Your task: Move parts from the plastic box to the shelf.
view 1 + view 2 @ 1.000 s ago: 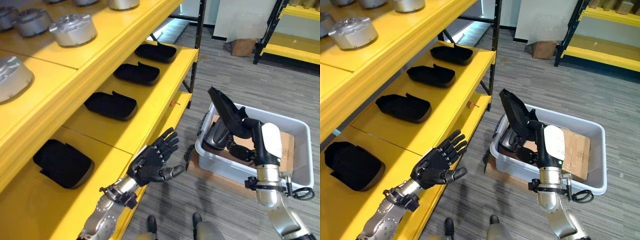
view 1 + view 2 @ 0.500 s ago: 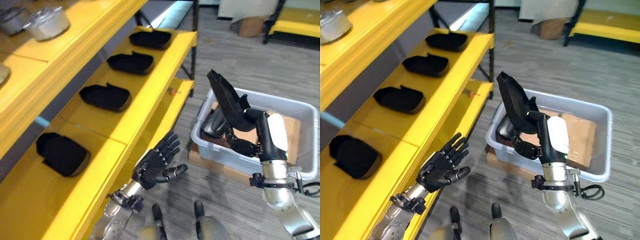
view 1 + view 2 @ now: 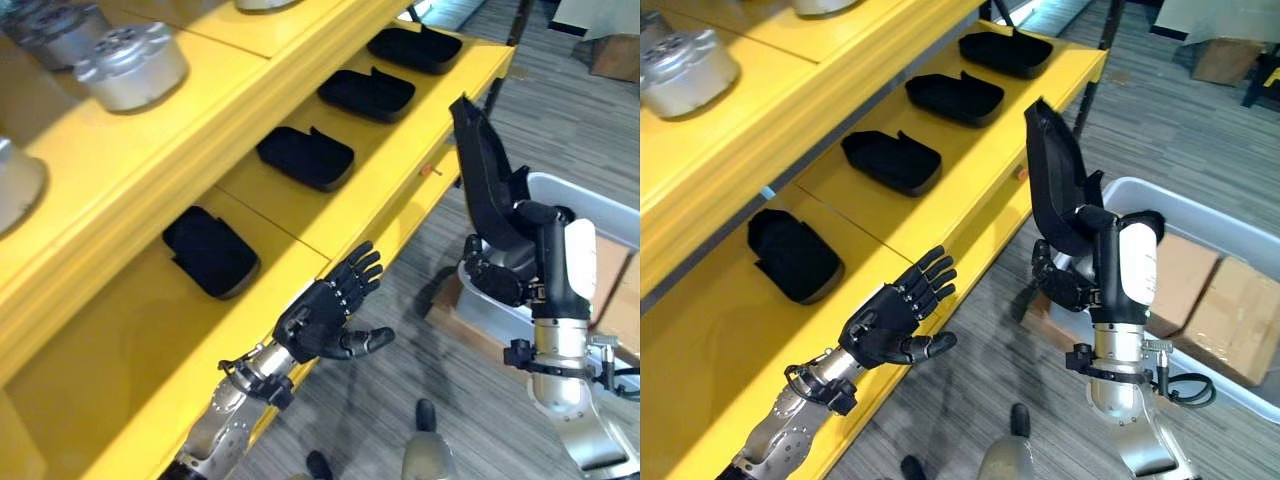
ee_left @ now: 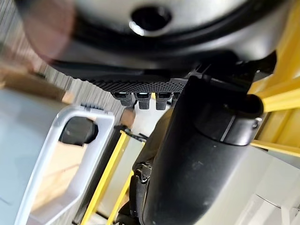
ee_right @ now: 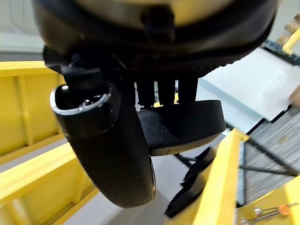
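My right hand [image 3: 1065, 285] is shut on a long black moulded part [image 3: 1054, 180] and holds it upright, level with the front edge of the yellow shelf [image 3: 120, 340]. In the right wrist view its fingers [image 5: 166, 93] curl over the black part [image 5: 185, 124], with the thumb [image 5: 112, 154] beside it. The grey plastic box [image 3: 1185, 203] sits on the floor to the right of that hand. My left hand [image 3: 325, 320] hovers open, fingers spread, just off the shelf's front edge. Several black parts [image 3: 305, 157] lie in a row on the shelf.
Silver round metal parts [image 3: 130, 68] stand on the upper shelf board. Brown cardboard [image 3: 1230, 320] lies inside the box, and another dark part [image 4: 77, 131] shows in it. A free patch of shelf lies left of the nearest black part [image 3: 208, 250]. Grey floor runs between shelf and box.
The camera has swung toward the shelf. My right hand has carried the black part up and away from above the box to the shelf's edge. The left hand stays open.
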{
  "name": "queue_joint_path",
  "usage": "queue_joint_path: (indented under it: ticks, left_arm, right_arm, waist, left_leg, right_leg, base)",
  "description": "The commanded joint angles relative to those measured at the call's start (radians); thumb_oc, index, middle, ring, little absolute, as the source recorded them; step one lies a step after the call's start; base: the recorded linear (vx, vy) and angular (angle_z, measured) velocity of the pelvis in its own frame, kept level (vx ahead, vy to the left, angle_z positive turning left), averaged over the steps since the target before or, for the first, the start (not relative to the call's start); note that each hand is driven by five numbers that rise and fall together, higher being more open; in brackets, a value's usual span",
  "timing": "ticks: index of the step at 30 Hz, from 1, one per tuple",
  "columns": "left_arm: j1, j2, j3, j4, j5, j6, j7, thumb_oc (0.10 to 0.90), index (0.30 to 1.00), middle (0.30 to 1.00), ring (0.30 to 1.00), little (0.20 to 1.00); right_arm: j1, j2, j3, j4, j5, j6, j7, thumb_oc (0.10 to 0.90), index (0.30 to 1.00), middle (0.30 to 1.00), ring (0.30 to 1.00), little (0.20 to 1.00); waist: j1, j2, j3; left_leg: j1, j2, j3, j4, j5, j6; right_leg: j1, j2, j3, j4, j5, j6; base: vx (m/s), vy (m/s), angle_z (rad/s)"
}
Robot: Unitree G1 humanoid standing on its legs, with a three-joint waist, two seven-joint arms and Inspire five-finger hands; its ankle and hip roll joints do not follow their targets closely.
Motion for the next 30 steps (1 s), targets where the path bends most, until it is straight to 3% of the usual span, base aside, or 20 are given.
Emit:
queue_joint_path:
  ticks: [1,4,10,14,17,18,20,23,30]
  left_arm:
    - [0.006,0.011,0.021,-0.106,0.022,-0.055,-0.024,0.9,1.0,1.0,1.0,1.0]
    - [0.012,0.025,0.008,-0.094,0.029,-0.047,-0.035,0.9,1.0,1.0,1.0,1.0]
    - [0.059,0.081,0.026,-0.088,0.07,-0.003,-0.107,0.9,1.0,1.0,1.0,1.0]
    - [0.058,0.088,0.009,-0.085,0.094,0.017,-0.135,0.9,1.0,1.0,1.0,1.0]
    - [0.026,0.096,-0.01,-0.083,0.075,0.03,-0.165,0.9,1.0,1.0,1.0,1.0]
    - [0.022,0.098,-0.012,-0.083,0.075,0.029,-0.162,0.9,1.0,1.0,1.0,1.0]
    - [-0.001,0.096,-0.028,-0.064,0.073,0.01,-0.147,0.9,1.0,1.0,1.0,1.0]
    - [-0.008,0.09,-0.012,-0.059,0.058,0.01,-0.16,0.9,1.0,1.0,1.0,1.0]
    - [0.005,0.08,0.013,-0.042,0.07,0.035,-0.157,0.9,1.0,1.0,1.0,1.0]
  right_arm:
    - [-0.122,-0.021,-0.033,-0.064,-0.058,-0.094,-0.111,0.4,0.3,0.3,0.3,0.3]
    - [-0.133,-0.009,-0.032,-0.049,-0.088,-0.085,-0.137,0.4,0.3,0.3,0.3,0.3]
    - [-0.122,-0.023,-0.051,-0.064,-0.105,-0.001,-0.137,0.4,0.3,0.3,0.3,0.3]
    - [-0.091,-0.011,-0.059,-0.066,-0.101,0.035,-0.153,0.4,0.3,0.3,0.3,0.3]
    - [-0.046,0.007,-0.092,-0.054,-0.116,0.005,-0.186,0.4,0.3,0.3,0.3,0.3]
    - [-0.043,0.007,-0.094,-0.053,-0.118,-0.005,-0.193,0.4,0.3,0.3,0.3,0.3]
    - [-0.022,-0.003,-0.104,-0.054,-0.13,-0.039,-0.23,0.4,0.3,0.3,0.3,0.3]
    - [-0.024,-0.019,-0.114,-0.053,-0.119,-0.07,-0.252,0.4,0.3,0.3,0.3,0.3]
    - [-0.059,-0.037,-0.091,-0.059,-0.062,-0.104,-0.199,0.4,0.3,0.3,0.3,0.3]
  waist:
    - [-0.004,-0.02,-0.123]
    - [0.002,-0.026,-0.125]
    - [0.033,-0.051,-0.122]
    - [0.014,-0.056,-0.105]
    - [-0.007,-0.044,-0.106]
    - [-0.007,-0.043,-0.107]
    - [-0.015,-0.039,-0.103]
    - [-0.006,-0.037,-0.104]
    - [0.012,-0.022,-0.1]
  left_leg:
    - [0.02,0.043,0.004,0.016,-0.147,0.036]
    - [0.025,0.029,-0.005,-0.006,-0.155,0.045]
    - [0.031,0.002,-0.024,-0.044,-0.158,0.076]
    - [0.037,-0.006,-0.043,-0.046,-0.164,0.097]
    - [0.002,-0.009,-0.078,-0.047,-0.144,0.116]
    - [-0.006,-0.01,-0.081,-0.047,-0.138,0.118]
    - [-0.029,-0.03,-0.117,-0.047,-0.135,0.132]
    - [-0.063,-0.052,-0.138,-0.045,-0.119,0.129]
    - [-0.068,-0.087,-0.184,-0.041,-0.108,0.111]
  right_leg:
    - [0.023,0.165,0.039,-0.05,-0.091,-0.004]
    - [0.015,0.157,0.039,-0.053,-0.079,0.013]
    - [-0.015,0.107,0.019,-0.049,-0.037,0.074]
    - [-0.047,0.112,0.066,0.022,-0.049,0.082]
    - [-0.063,0.188,0.11,0.21,-0.166,0.049]
    - [-0.067,0.199,0.113,0.225,-0.17,0.042]
    - [-0.083,0.267,0.126,0.338,-0.242,0.002]
    - [-0.068,0.317,0.131,0.329,-0.287,-0.036]
    - [0.011,0.325,0.135,0.167,-0.266,-0.064]
  base:
    - [-0.11,0.196,0.32]
    - [-0.12,0.174,0.22]
    - [-0.17,0.27,0.26]
    - [-0.1,0.121,0.15]
    - [-0.17,0.111,0.58]
    - [-0.18,0.063,0.63]
    - [-0.2,0.029,0.46]
    - [-0.18,-0.02,0.26]
    - [-0.1,-0.12,-0.1]
